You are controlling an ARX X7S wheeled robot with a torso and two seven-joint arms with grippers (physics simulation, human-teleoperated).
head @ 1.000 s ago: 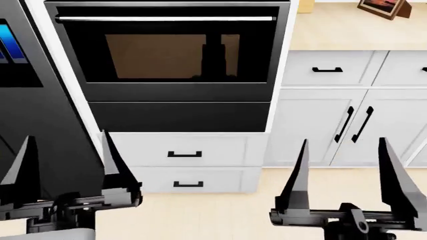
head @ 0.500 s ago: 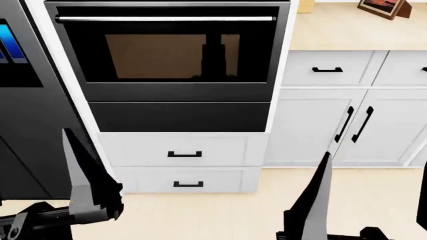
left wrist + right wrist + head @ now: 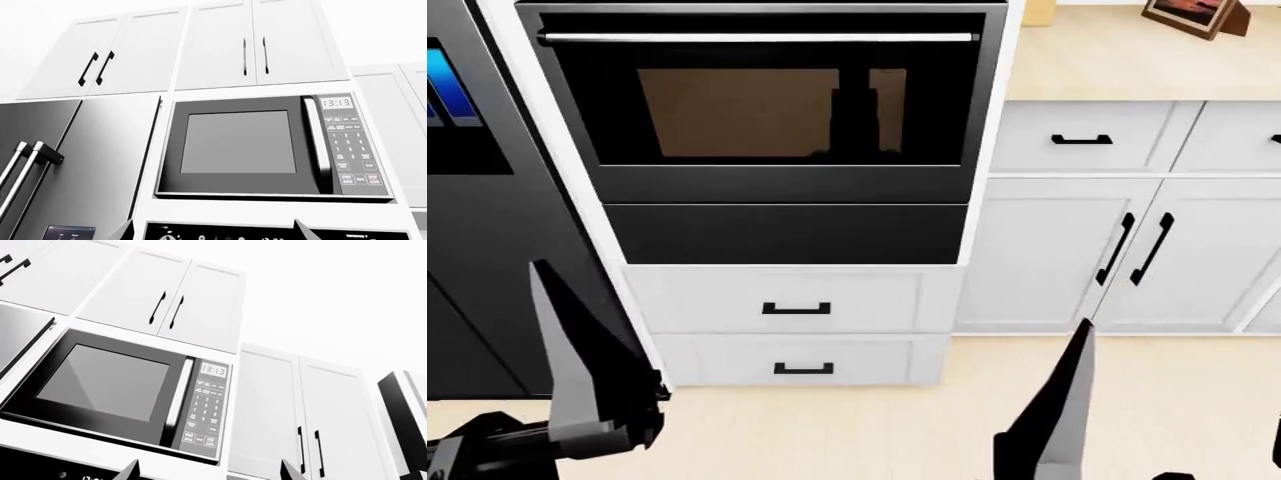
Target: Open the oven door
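- In my head view the oven door (image 3: pixel 761 105) sits shut and flat in its cabinet, well ahead of and above both grippers, with neither one touching it.
- Its silver bar handle (image 3: pixel 757 38) runs along the top edge, the farthest part of the door from my tools.
- My left gripper (image 3: pixel 594 385) shows only one dark tapered finger, rising at the lower left in front of the black fridge door (image 3: pixel 481 250); I cannot tell whether its jaws are spread or closed.
- My right gripper (image 3: pixel 1054 415) shows one clear finger at the lower edge, with a sliver of something dark at the far right border; I cannot tell its state either.
- Between the two fingers and beyond them are two white drawers (image 3: pixel 794 310) with black pulls, directly under the plain black panel (image 3: pixel 787 232) below the door.
- Both wrist cameras point upward past the door: each shows the microwave (image 3: pixel 267 147) and white upper cabinets (image 3: pixel 260 42), with two dark fingertip points at the frame edge.
- The left wrist view also catches the steel fridge handles (image 3: pixel 27 165).
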